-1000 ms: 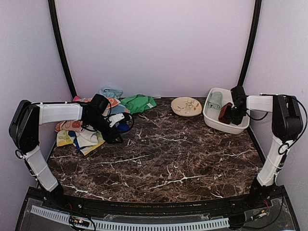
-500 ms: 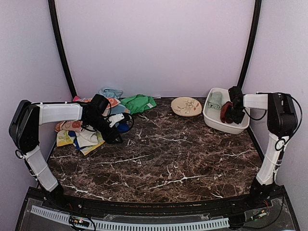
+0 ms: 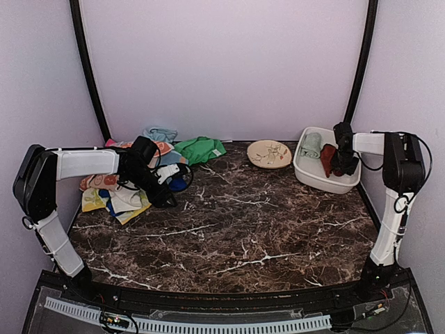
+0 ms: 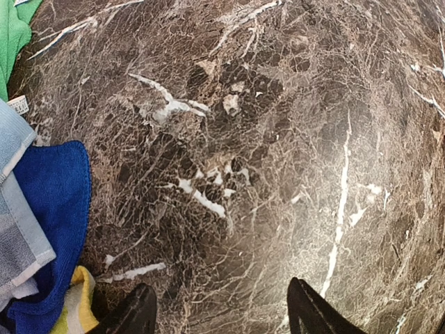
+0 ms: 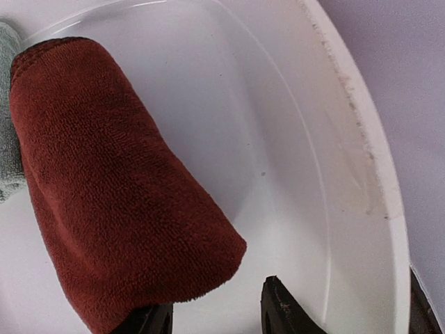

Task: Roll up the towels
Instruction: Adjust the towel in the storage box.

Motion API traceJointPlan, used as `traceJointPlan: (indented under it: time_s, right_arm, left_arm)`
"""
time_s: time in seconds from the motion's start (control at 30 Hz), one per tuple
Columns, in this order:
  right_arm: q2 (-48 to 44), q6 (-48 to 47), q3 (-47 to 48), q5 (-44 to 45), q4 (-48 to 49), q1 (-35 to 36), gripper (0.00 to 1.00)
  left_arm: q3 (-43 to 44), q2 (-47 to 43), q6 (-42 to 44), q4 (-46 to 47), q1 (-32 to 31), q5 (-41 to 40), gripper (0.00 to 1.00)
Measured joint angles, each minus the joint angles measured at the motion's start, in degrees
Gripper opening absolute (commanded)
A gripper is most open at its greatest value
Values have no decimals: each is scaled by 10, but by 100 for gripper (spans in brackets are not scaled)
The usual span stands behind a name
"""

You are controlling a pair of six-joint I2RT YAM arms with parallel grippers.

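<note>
A rolled dark maroon towel (image 5: 118,188) lies in the white basin (image 5: 361,174) beside a rolled mint-green towel (image 3: 311,145). My right gripper (image 5: 215,299) hangs over the basin, open. The maroon roll's end lies over its left finger, and only bare basin floor shows in the gap. In the top view the right gripper (image 3: 341,163) is just right of the maroon towel (image 3: 327,160). My left gripper (image 4: 219,287) is open above bare marble, right of a blue towel (image 4: 52,209). Loose towels (image 3: 118,195) are heaped at the table's left.
A green towel (image 3: 200,149) and a light blue one (image 3: 160,132) lie at the back left. A tan plate (image 3: 269,153) sits left of the basin (image 3: 327,182). Black frame posts (image 3: 358,62) rise at both back corners.
The right wrist has shifted slightly toward the back right over the basin, and its jaws have narrowed a little. The maroon towel stays in the basin. The left arm has not moved.
</note>
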Motion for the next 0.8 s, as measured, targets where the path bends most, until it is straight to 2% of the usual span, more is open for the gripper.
traceJointPlan:
  time_s: [0.8]
  right_arm:
    - [88, 17, 94, -82, 63, 1, 43]
  left_arm:
    - [0, 1, -9, 0, 0, -4, 66]
